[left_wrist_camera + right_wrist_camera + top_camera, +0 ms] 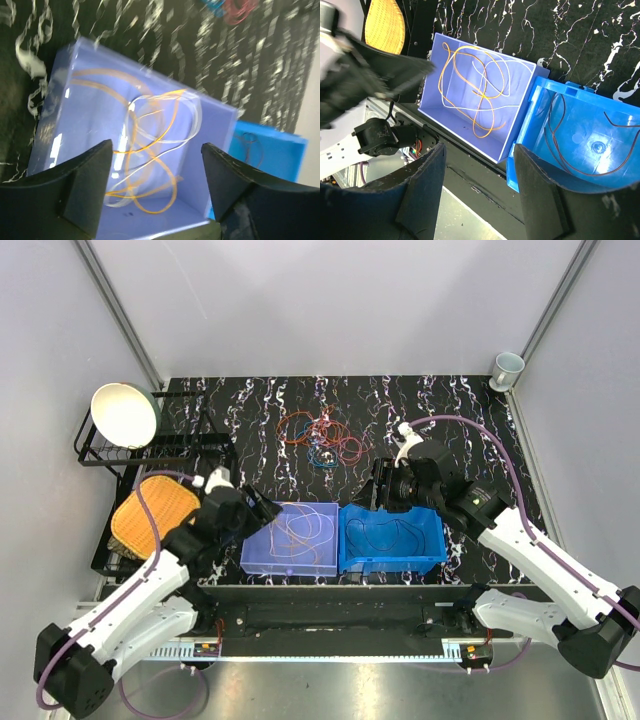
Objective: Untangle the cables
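Note:
A tangle of red, orange and blue cables [322, 438] lies on the black marbled table behind the bins. Orange and white cables [303, 531] lie in the lilac bin [254, 562]; they also show in the left wrist view [150, 150] and the right wrist view [477, 90]. Dark thin cables [385, 533] lie in the blue bin [394, 560], seen too in the right wrist view [557, 145]. My left gripper [262, 506] hovers open and empty at the lilac bin's left edge. My right gripper [384, 490] is open and empty above the blue bin's back edge.
A black wire rack [120, 455] at the left holds a white bowl [125, 415] and a yellow woven basket [150, 512]. A cup [506, 370] stands at the back right corner. Grey walls close in the table.

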`<state>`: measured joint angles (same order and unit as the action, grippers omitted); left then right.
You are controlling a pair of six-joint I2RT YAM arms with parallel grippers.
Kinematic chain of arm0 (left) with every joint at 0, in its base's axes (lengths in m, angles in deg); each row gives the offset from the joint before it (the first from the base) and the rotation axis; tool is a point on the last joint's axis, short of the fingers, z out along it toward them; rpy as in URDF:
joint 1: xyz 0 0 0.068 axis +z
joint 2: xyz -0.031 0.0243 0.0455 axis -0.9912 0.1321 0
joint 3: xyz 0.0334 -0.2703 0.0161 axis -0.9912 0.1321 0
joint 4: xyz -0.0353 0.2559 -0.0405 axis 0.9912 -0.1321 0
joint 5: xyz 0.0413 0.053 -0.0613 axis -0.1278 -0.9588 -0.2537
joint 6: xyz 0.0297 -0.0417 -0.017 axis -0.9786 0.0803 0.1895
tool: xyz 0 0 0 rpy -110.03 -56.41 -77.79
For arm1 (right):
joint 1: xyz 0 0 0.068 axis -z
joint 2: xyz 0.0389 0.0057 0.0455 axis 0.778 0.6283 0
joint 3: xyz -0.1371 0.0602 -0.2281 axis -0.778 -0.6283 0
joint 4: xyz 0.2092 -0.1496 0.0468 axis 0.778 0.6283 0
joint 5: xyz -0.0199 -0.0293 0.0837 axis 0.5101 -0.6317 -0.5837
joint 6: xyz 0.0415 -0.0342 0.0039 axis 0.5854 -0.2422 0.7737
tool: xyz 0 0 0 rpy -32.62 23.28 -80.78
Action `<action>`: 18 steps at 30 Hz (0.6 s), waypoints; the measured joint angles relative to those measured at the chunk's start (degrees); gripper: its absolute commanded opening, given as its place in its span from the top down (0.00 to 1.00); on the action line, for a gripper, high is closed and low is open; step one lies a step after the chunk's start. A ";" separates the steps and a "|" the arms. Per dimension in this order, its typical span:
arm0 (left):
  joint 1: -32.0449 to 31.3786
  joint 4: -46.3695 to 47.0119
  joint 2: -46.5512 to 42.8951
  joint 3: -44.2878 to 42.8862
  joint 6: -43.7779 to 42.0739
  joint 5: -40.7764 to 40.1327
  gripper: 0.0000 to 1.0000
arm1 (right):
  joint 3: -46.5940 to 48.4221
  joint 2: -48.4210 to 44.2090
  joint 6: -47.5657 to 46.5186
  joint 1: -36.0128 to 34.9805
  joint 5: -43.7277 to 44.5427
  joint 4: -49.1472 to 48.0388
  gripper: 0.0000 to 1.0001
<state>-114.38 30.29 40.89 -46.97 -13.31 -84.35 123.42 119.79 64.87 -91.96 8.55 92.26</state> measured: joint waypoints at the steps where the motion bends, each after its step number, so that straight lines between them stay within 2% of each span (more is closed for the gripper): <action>1: -0.09 -1.66 0.00 -2.32 -0.57 -0.81 0.23 | 0.00 0.00 0.00 0.00 0.00 0.00 0.38; 5: -0.55 -6.62 -0.07 -10.49 -2.86 -3.80 0.23 | 0.00 0.04 0.00 0.00 0.00 -0.02 0.37; 7: -1.09 -9.09 0.00 -13.68 -4.09 -5.40 0.27 | 0.00 0.04 0.00 0.00 -0.02 -0.02 0.37; 11: -2.12 -12.63 1.33 -17.62 -6.99 -7.65 0.31 | 0.00 0.04 0.00 0.00 0.00 -0.20 0.37; 12: -2.29 -13.09 2.40 -18.51 -7.89 -8.09 0.35 | 0.00 0.11 -0.02 0.00 -0.04 -0.31 0.38; 18: -2.64 -12.98 9.53 -22.08 -12.52 -8.90 0.36 | 0.02 2.19 -0.02 0.00 -1.07 -1.36 0.38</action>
<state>-117.02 17.31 50.42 -69.04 -25.84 -93.25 123.44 121.98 64.85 -91.96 7.48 90.91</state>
